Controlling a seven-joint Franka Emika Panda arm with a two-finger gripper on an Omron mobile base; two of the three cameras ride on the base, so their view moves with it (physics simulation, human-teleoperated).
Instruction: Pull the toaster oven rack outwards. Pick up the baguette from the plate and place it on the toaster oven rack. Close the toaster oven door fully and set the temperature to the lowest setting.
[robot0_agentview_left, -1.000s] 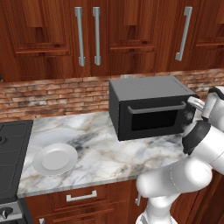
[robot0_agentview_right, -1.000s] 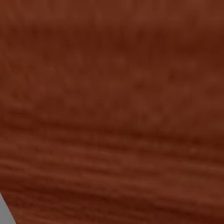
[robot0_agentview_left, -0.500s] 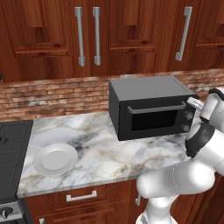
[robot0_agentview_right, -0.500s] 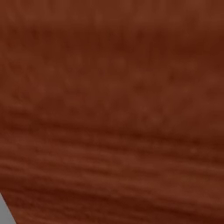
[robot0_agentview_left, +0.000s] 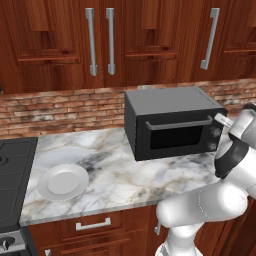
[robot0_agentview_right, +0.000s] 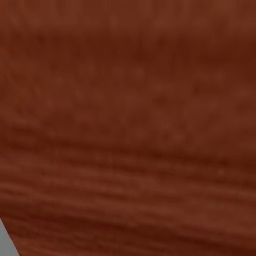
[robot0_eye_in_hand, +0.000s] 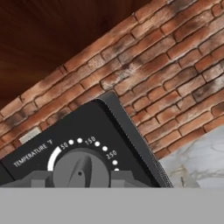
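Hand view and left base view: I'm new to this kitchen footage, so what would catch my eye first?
The dark grey box-shaped toaster oven stands on the marble counter against the brick wall, door closed. The white arm's pincer reaches to the oven's right-hand knob column; up close, the round grey temperature knob sits between its fingers. Far left on the counter lies a round white plate, bare.

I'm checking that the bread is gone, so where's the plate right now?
In the left base view, the plate sits bare on the marble counter, left of the toaster oven and beside the stove.
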